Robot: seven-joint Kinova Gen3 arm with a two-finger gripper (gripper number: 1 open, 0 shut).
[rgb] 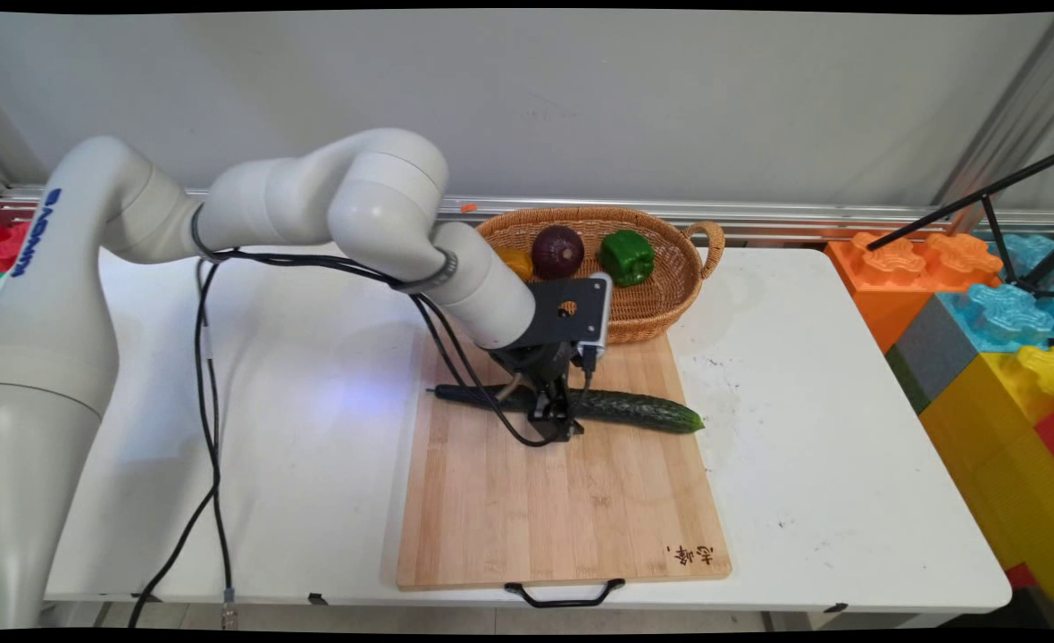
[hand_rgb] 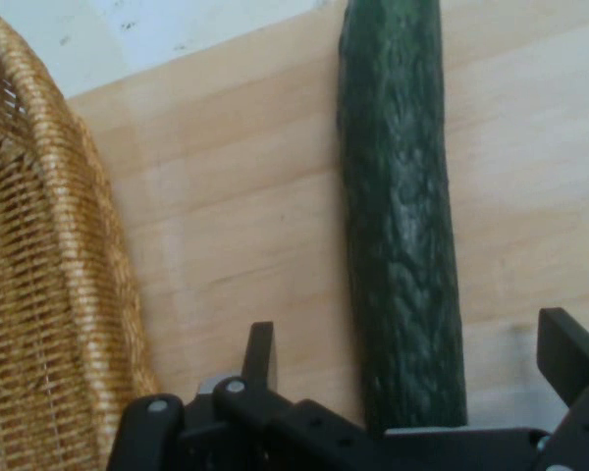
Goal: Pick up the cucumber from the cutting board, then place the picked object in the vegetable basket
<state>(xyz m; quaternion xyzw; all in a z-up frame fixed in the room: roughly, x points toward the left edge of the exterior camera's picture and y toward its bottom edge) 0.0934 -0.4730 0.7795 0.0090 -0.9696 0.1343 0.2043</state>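
A long dark green cucumber (rgb: 643, 411) lies crosswise on the far part of a bamboo cutting board (rgb: 563, 518). My gripper (rgb: 556, 425) is down over the cucumber's middle, open, with one finger on each side of it. In the hand view the cucumber (hand_rgb: 402, 196) runs up from between the fingers (hand_rgb: 262, 355), and a small gap shows on both sides. The gripper (hand_rgb: 412, 358) holds nothing. The board (hand_rgb: 236, 245) shows under it.
A wicker basket (rgb: 661, 308) stands just behind the board and holds a purple onion (rgb: 557, 251), a green pepper (rgb: 627, 256) and a yellow vegetable (rgb: 518, 263); its wall (hand_rgb: 49, 294) is close to the hand. Large toy blocks (rgb: 991, 357) and a black tripod leg (rgb: 982, 196) stand at the right.
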